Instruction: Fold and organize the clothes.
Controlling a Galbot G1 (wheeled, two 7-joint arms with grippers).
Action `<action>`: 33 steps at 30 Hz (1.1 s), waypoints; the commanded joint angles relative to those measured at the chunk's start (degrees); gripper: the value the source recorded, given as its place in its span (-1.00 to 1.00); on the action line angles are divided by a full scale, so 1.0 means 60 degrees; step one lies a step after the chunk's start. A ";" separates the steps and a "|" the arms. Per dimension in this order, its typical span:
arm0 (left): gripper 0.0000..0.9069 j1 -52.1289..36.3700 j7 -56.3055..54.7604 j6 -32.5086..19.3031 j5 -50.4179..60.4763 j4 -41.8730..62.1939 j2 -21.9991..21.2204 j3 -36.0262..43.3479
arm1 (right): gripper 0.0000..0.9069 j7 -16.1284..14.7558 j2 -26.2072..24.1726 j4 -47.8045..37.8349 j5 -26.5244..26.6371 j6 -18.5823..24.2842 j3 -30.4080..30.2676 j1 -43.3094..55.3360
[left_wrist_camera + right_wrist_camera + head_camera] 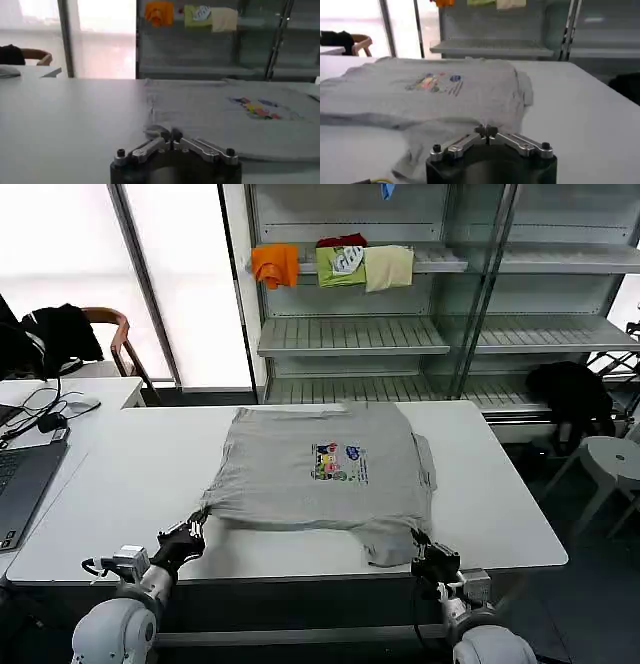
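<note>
Both pincers are seen at the near edge of the table (120, 484), nearest the head camera. The left pincer (188, 534) is positioned at the shirt's (320, 474) near left corner; in its wrist view the left pincer (169, 134) is seen with fingertips brought together, and a small fold of grey cloth is seen bunched at the tips. It is therefore taken as clenched on the shirt's edge. The right pincer (428, 549) is positioned at the shirt's near right corner, where a flap of fabric hangs toward the table edge. In its wrist view the right pincer (486, 131) is seen with tips closed together over the grey cloth; whether fabric is actually trapped between them cannot be told.

The shirt (440, 92) is laid flat across the middle of the table, directly beyond both pincers and between them. Its multicoloured print (340, 462) faces upward, beyond the right pincer and toward the left. A sleeve is folded at the side beyond the right pincer.

Well beyond both pincers, a shelf (350, 334) is seen, with orange, green and cream garments (335, 264) draped on an upper level. A laptop (20, 479) is placed on the table well to the outside of the left pincer.
</note>
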 commanded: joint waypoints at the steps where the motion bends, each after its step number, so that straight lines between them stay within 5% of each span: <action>1: -1.00 -0.0880 -0.0241 -0.0361 -0.0589 0.0281 0.0012 0.0117 | -1.00 0.0102 0.0001 -0.0290 0.0148 -0.0050 -0.0068 0.1056; 14: -0.98 -0.2809 -0.0917 -0.0781 -0.0545 0.2601 -0.0251 0.0518 | -1.00 0.0033 0.0227 -0.4078 0.0671 0.0186 -0.0083 0.4867; 33: -0.98 -0.3610 -0.0965 -0.0921 0.0170 0.4234 -0.0487 0.0733 | -1.00 -0.0448 0.0738 -0.6623 -0.0304 0.0676 -0.0244 0.6123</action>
